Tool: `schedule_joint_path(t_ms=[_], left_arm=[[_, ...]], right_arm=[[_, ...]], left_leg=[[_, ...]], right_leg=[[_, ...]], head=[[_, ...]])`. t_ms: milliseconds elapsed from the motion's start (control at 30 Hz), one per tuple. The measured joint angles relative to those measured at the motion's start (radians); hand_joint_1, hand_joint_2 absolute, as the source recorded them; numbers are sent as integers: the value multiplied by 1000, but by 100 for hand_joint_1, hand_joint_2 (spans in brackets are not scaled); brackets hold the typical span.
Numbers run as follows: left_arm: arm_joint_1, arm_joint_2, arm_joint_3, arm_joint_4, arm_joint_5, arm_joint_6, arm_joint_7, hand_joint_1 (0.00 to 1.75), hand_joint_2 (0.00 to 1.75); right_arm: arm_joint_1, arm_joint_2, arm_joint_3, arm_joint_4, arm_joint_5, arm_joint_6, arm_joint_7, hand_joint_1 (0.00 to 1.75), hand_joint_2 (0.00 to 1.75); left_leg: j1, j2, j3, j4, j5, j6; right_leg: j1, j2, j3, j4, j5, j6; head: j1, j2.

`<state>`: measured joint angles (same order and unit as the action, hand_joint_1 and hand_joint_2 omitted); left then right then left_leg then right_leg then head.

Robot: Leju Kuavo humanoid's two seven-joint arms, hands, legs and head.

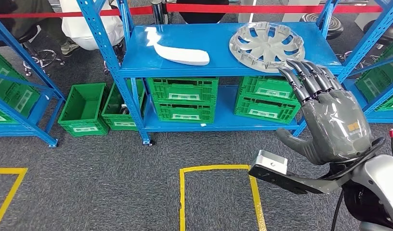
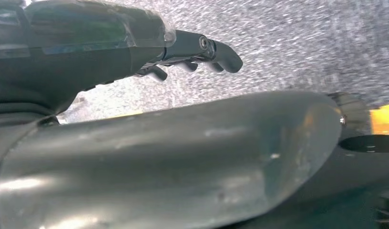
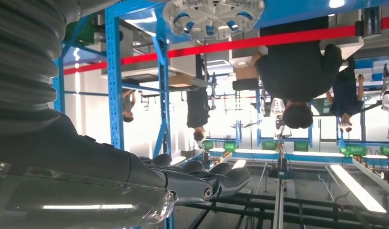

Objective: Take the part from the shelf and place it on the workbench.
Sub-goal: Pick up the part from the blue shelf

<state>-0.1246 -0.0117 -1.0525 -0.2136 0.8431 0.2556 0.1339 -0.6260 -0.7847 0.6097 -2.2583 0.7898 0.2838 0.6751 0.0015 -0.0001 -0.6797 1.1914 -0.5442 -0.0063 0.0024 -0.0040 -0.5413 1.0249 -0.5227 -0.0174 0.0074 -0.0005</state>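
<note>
**Right hand raised just short of the hubcap on the shelf's front right corner**

The silver hubcap [image 1: 267,46] lies flat, face up, on the top board of the blue shelf [image 1: 137,65], near that board's front right corner, its rim close to the front edge. Being round, it has no long axis to line up with; what matters is that it lies flat and low, so a hold has to come at the rim from the front edge or from above.

The right hand [image 1: 329,115] is lifted in front of the shelf, palm toward the shelf, holding nothing: its fingers [image 1: 305,74] are stretched out together and the thumb stands out to the side. In the head view the fingertips overlap the hubcap's near right rim, but I cannot tell whether they touch it or stand in front of it. The hubcap lies ahead of the hand and toward the robot's left. In the right wrist view the hubcap [image 3: 212,16] sits beyond the fingertips of the right hand [image 3: 202,183].

The left hand [image 2: 192,55] hangs over grey carpet, fingers loosely curled with nothing in them, so the right arm is plainly the nearer.

A white curved panel [image 1: 180,53] rests on the left part of the same board, toward its front edge, well apart from the hubcap. Green crates [image 1: 185,98] fill the lower board.
</note>
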Motion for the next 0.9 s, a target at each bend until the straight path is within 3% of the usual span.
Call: schedule_joint_path(t_ms=[33, 67, 133, 233, 300, 400, 433, 467, 533, 600, 733, 800, 900], left_arm=[[0, 2, 0, 0, 0, 0, 0, 0, 0], [0, 3, 0, 0, 0, 0, 0, 0, 0], [-1, 6, 0, 1, 0, 0, 1, 0, 0], [1, 6, 0, 1, 0, -1, 4, 0, 0], [0, 6, 0, 1, -1, 0, 6, 0, 0], [0, 2, -1, 1, -4, -1, 7, 0, 0], [2, 1, -1, 1, -5, -2, 7, 0, 0], [3, 0, -2, 1, -7, -3, 8, 0, 0], [4, 0, -4, 1, -9, -4, 9, 0, 0], [2, 0, -7, 1, -11, -4, 9, 0, 0], [0, -1, -12, 1, -14, -6, 11, 0, 0], [-3, -1, -15, 1, -15, -6, 10, 0, 0], [-2, -1, -16, 1, -15, -6, 11, 0, 0]], right_arm=[[0, 0, 0, 0, -3, 0, 2, 0, 175], [1, 1, -1, 0, -6, -1, 5, 0, 175], [7, 2, -2, 2, -12, -5, 12, 0, 175], [22, 3, -16, 5, -16, -18, 20, 0, 175], [37, 3, -35, 8, -20, -27, 22, 0, 175], [80, 4, -76, 19, -50, -45, 23, 0, 175], [98, 5, -96, 26, -68, -54, 23, 0, 175], [115, 7, -118, 34, -90, -64, 23, 0, 175], [149, 8, -168, 52, -136, -87, 23, 0, 175], [176, 8, -213, 74, -169, -106, 23, 0, 175], [208, 7, -283, 99, -189, -118, 23, 0, 175], [213, 7, -309, 105, -191, -119, 23, 0, 175], [225, 8, -333, 114, -193, -119, 23, 0, 175]], left_leg=[[-5, 0, 17, -56, 37, 11], [-10, -2, 31, -104, 54, 20], [-17, -8, 46, -144, 57, 32], [-12, -11, 80, -172, 67, 39], [-4, -11, 103, -183, 63, 42], [-1, -11, 119, -185, 47, 42], [1, -11, 127, -185, 39, 40], [3, -11, 137, -185, 31, 37], [6, -11, 161, -185, 12, 28], [6, -11, 173, -185, -3, 14], [4, -2, 174, -164, -13, -9], [6, 1, 127, -82, -26, -16], [7, 1, 3, 88, -91, -19]], right_leg=[[2, -1, 10, -1, -7, 1], [2, -1, 17, -2, -13, 4], [-1, -2, 24, -3, -20, 13], [-2, 0, 32, 23, -21, 28], [-4, 2, -5, 99, -45, 39], [-13, 4, -109, 239, -104, 60], [-17, 3, -127, 244, -100, 64], [-21, 3, -130, 220, -75, 68], [-27, 3, -103, 110, 18, 74], [-25, 0, -81, 20, 61, 66], [-23, 0, -67, -1, 57, 31], [-24, 1, -52, -8, 51, 20], [-20, 0, -31, -12, 33, 11]], head=[[2, 0], [3, 0], [2, 0], [-1, 0], [1, 0], [5, 0], [5, 0], [5, 0], [6, 0], [7, 0], [5, 0], [2, 0], [-1, 0]])
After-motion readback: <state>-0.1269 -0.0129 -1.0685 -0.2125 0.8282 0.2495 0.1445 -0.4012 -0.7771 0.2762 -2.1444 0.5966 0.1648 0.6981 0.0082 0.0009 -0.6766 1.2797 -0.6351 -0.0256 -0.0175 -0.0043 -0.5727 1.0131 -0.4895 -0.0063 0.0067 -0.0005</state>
